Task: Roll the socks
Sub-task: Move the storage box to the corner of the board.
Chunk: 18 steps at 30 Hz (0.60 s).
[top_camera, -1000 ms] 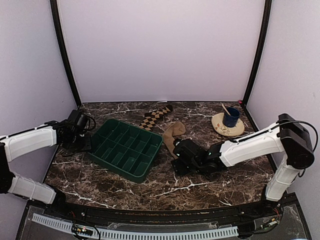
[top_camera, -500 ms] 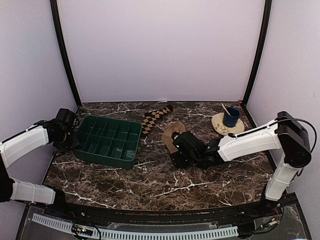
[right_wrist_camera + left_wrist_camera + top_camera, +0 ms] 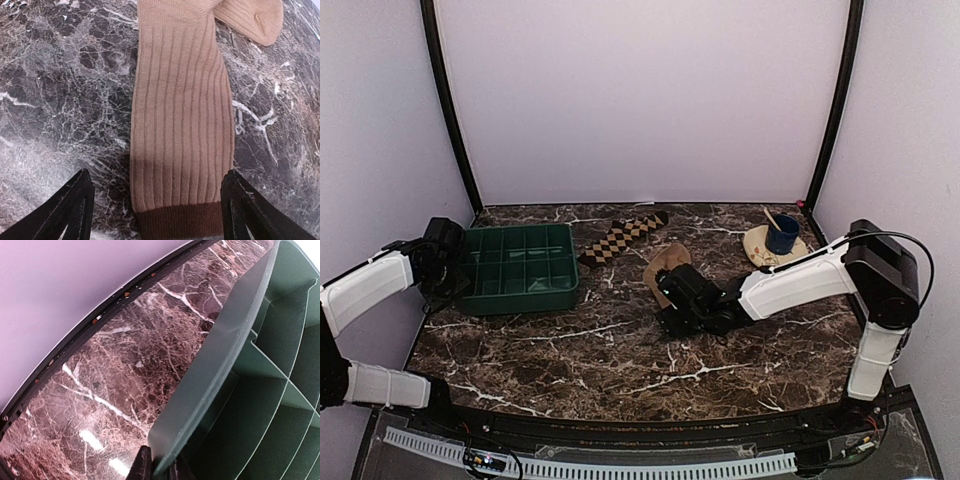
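right wrist: right gripper splayed astride tan sock for pinching; left gripper clamped on green tray, perhaps making room.

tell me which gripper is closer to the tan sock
Right. The right gripper is open directly over the tan sock, a finger on either side of its dark end. The left gripper is across the table, clamped on the green tray rim.

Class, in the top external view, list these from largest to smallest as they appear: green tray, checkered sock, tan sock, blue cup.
1. green tray
2. checkered sock
3. tan sock, partly hidden, so its place against the checkered one is unsure
4. blue cup, clearly smallest
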{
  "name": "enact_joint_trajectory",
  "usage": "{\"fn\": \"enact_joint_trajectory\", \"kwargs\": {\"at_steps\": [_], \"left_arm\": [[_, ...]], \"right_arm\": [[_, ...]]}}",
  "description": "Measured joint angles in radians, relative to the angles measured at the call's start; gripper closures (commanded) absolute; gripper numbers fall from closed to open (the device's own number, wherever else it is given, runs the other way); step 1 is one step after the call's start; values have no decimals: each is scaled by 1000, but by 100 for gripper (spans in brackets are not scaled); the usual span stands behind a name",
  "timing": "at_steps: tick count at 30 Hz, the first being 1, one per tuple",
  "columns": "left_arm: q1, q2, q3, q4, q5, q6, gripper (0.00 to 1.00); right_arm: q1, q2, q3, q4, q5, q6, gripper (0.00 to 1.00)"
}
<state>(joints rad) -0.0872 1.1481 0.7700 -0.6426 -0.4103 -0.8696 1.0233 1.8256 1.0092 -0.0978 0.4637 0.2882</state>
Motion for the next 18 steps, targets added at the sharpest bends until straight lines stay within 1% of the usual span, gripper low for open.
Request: {"fn": "enact_joint_trajectory", "kwargs": {"at_steps": [5,7,9,11,18], "left_arm": [[2,-37,0,-11,-25,-26,100],[6,-36,0,-6,-37,-39,100],[11,-23,0,7,-43,-55,100],[14,3,0,25,-42,-66,100],[15,110,50,83,-8,-77,100]], "right_arm": [[-10,37,18,0,-18,-21,22],[-14,51,28,1,-23,-27,26],[-18,60,34,0,-26,-32,30],[-21,64,35,-1,-30,-38,32],[-24,66,34,-4,-47,-35,35]]}}
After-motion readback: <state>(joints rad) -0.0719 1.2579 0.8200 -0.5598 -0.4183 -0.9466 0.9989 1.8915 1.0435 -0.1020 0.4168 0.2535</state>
